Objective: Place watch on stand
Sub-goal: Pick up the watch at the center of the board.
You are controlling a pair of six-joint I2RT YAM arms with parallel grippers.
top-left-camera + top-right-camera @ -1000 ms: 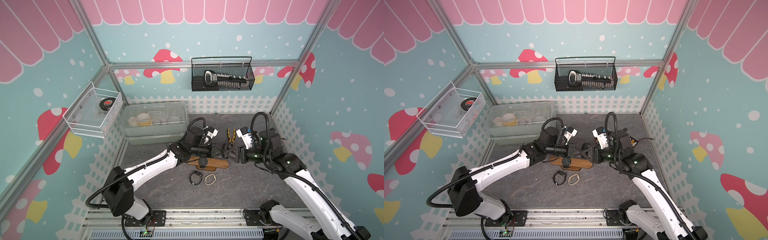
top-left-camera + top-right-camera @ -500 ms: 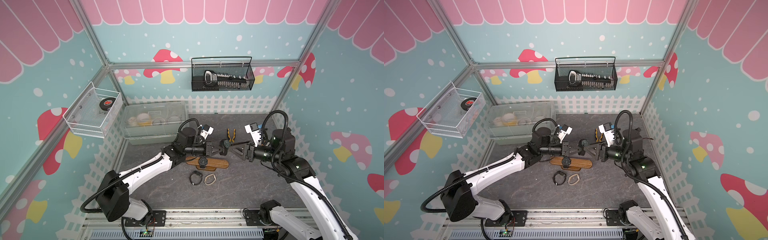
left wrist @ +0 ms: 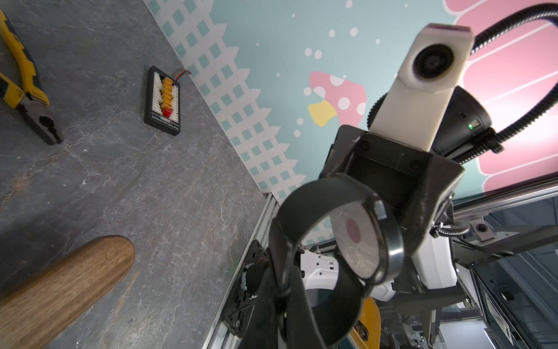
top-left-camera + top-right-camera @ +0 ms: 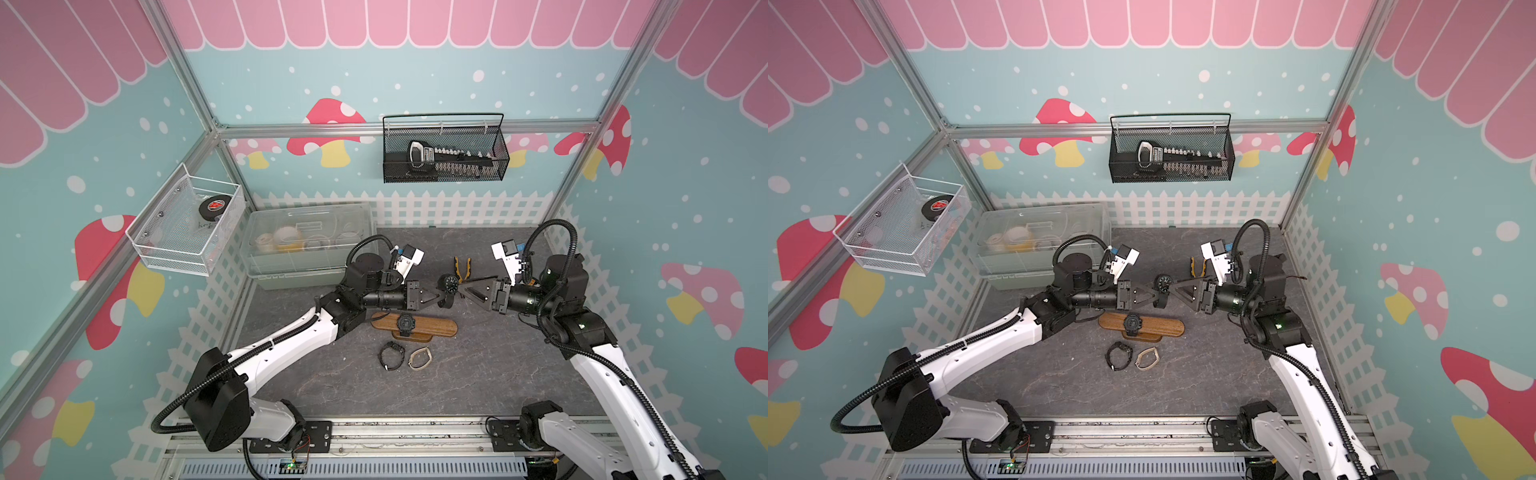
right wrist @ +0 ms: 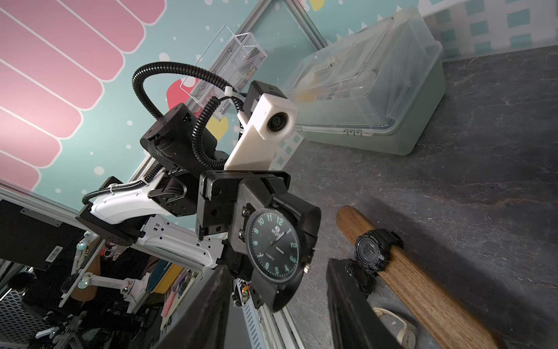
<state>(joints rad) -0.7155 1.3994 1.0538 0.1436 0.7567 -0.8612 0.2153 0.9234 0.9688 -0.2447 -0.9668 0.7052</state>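
Left tool (image 4: 443, 294) gripping watch (image 4: 451, 284), stand (image 4: 436, 327) nearby

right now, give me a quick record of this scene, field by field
left fingers: shut on the strap of the analog watch, held above the table
right fingers: open, tips close to that watch
stand: on the table, black digital watch already around it
in front of stand: loose black watch, beige watch
yellow-handled pliers: on the table beyond the held watch

watch (image 4: 405, 323) on stand (image 4: 438, 327); pliers (image 4: 462, 267) behind it
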